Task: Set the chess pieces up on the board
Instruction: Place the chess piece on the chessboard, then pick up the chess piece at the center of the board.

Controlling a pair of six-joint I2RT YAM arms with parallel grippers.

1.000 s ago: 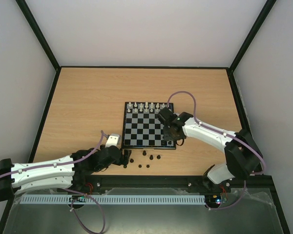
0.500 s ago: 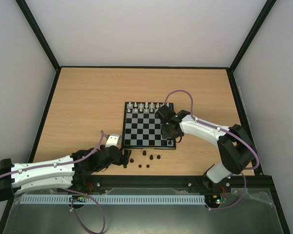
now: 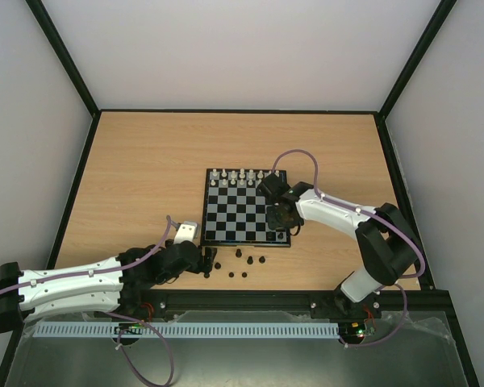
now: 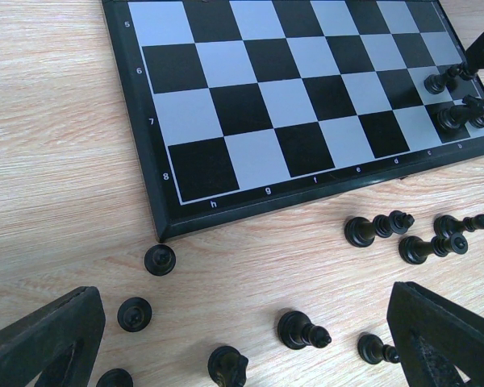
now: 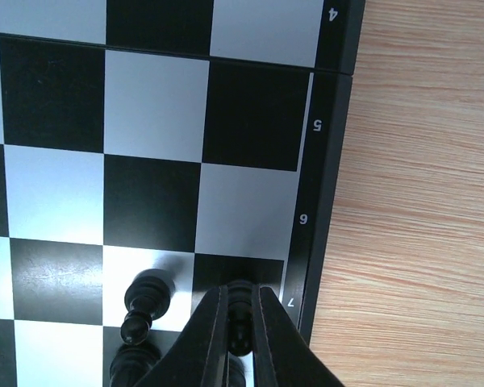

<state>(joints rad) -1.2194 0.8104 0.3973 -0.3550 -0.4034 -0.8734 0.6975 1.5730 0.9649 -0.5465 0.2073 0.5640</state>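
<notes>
Right gripper (image 5: 240,295) stretched across the board (image 3: 226,214), pinching a black piece (image 5: 240,330); left gripper (image 4: 246,305) low, jaws wide, over loose pieces (image 4: 302,330)

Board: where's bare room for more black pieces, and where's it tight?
Free: board middle rows up to the white pieces; rows 7 and 8 from the h corner to file d. Tight: the a-b corner, where the right claw grips a black piece beside placed ones; loose pieces crowd the table before the left claw.

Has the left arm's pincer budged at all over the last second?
No. The left pincer sits just off the board's near left corner, exactly where it was a second ago, with the loose black pieces beside it unchanged.
</notes>
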